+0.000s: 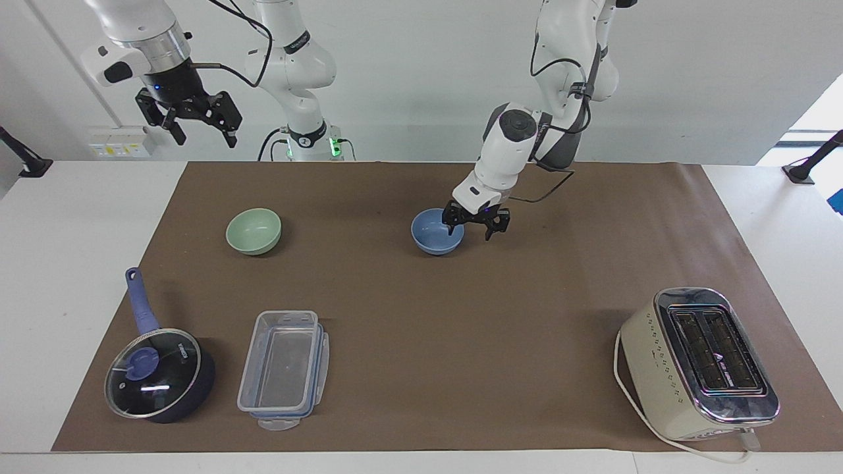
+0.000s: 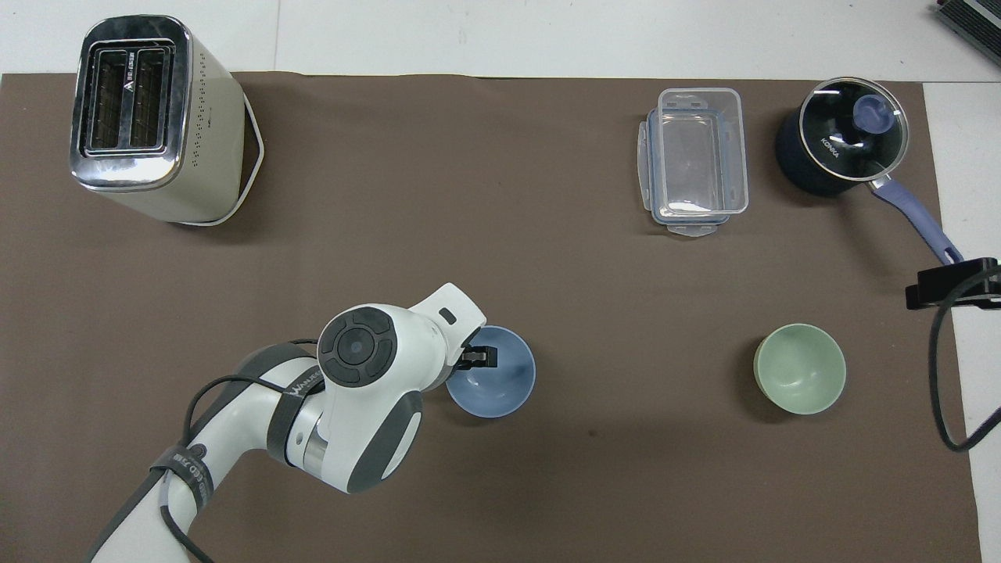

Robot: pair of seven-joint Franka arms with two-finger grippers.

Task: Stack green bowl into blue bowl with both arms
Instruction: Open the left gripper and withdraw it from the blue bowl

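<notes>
Left pincer (image 1: 472,230): you see it released, raised clear above the blue bowl (image 1: 431,240).
Right pincer (image 1: 197,125): released, waiting above the worktop edge.
Green bowl (image 1: 253,230): apart, untouched.

A white table (image 1: 79,224) carries a brown mat (image 1: 421,329). All else sits on the mat, placed here from the blue bowl (image 1: 435,237): the green bowl (image 1: 253,230) beside it toward the right arm's end; the clear container (image 1: 283,368) and lidded saucepan (image 1: 158,372) farther from the robots that way; the toaster (image 1: 698,362) farther, toward the left arm's end.
</notes>
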